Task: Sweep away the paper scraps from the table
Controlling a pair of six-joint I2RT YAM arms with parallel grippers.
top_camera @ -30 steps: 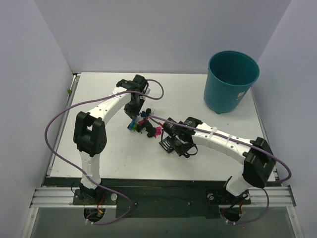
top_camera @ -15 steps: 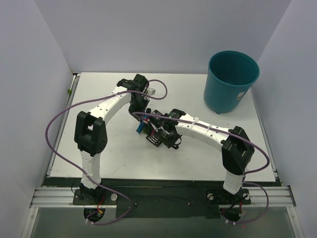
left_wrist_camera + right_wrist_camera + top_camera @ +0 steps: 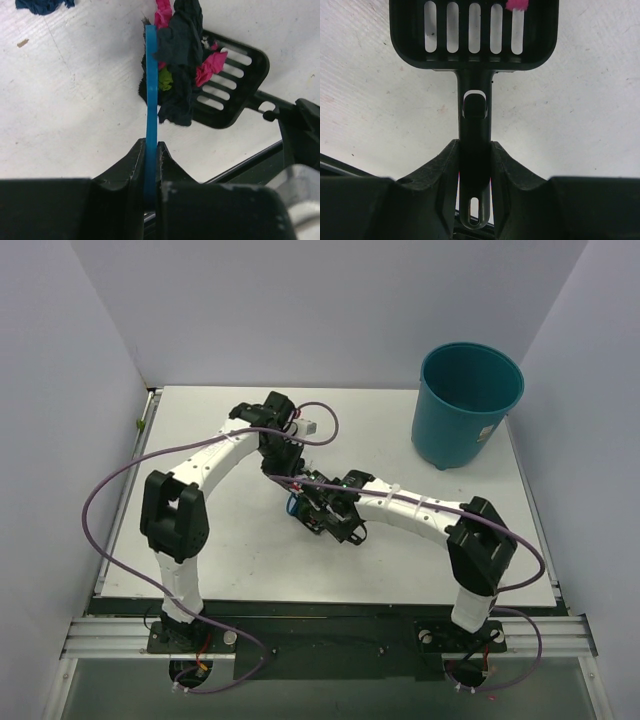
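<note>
My left gripper point(image 3: 151, 146) is shut on the thin blue hand brush point(image 3: 151, 95). The brush stands on edge against a clump of paper scraps point(image 3: 181, 60), pink, dark blue and green. That clump lies at the mouth of the black slotted scoop point(image 3: 235, 85). One dark blue scrap point(image 3: 42, 5) lies apart on the table point(image 3: 75, 100). My right gripper point(image 3: 475, 147) is shut on the scoop's handle, and a pink scrap point(image 3: 517, 4) shows on the scoop point(image 3: 470, 62). From above, both grippers point(image 3: 284, 466) point(image 3: 338, 506) meet mid-table and hide most scraps.
A teal round bin point(image 3: 468, 405) stands at the table's back right corner. The left arm's purple cable point(image 3: 110, 490) loops out over the table's left side. Metal rails point(image 3: 320, 630) run along the near edge.
My right arm has swung left and brought the scoop up against the scraps and the brush. The loose scraps seen from above earlier are now covered by the two grippers.
</note>
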